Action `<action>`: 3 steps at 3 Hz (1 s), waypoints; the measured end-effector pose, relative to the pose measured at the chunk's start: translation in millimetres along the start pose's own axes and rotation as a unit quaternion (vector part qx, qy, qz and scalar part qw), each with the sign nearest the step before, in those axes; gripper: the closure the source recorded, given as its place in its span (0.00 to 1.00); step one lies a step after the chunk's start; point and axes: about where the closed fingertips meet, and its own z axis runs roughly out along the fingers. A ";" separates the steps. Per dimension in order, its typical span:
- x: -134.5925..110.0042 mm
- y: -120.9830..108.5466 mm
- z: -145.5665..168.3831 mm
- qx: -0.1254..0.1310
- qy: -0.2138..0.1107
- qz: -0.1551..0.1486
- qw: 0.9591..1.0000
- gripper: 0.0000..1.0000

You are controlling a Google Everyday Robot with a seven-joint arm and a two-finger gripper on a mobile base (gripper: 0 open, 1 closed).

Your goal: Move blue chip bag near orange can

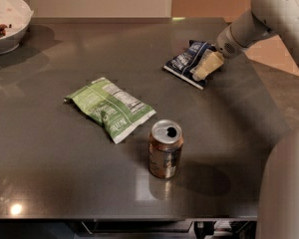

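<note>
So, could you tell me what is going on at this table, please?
The robot's arm reaches in from the right, and its pincer is down on the right end of the blue bag, which lies flat at the far side of the table. The can stands upright near the front edge, well apart from it, with a green bag lying just behind and left of the can. The blue bag is not yet near the can.
</note>
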 end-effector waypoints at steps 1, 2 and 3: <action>2.4 2.6 1.9 -0.006 0.005 0.008 1.000 0.25; 3.6 5.1 1.3 -0.011 0.008 0.012 1.000 0.48; 0.7 11.0 -9.6 -0.014 0.005 0.008 1.000 0.72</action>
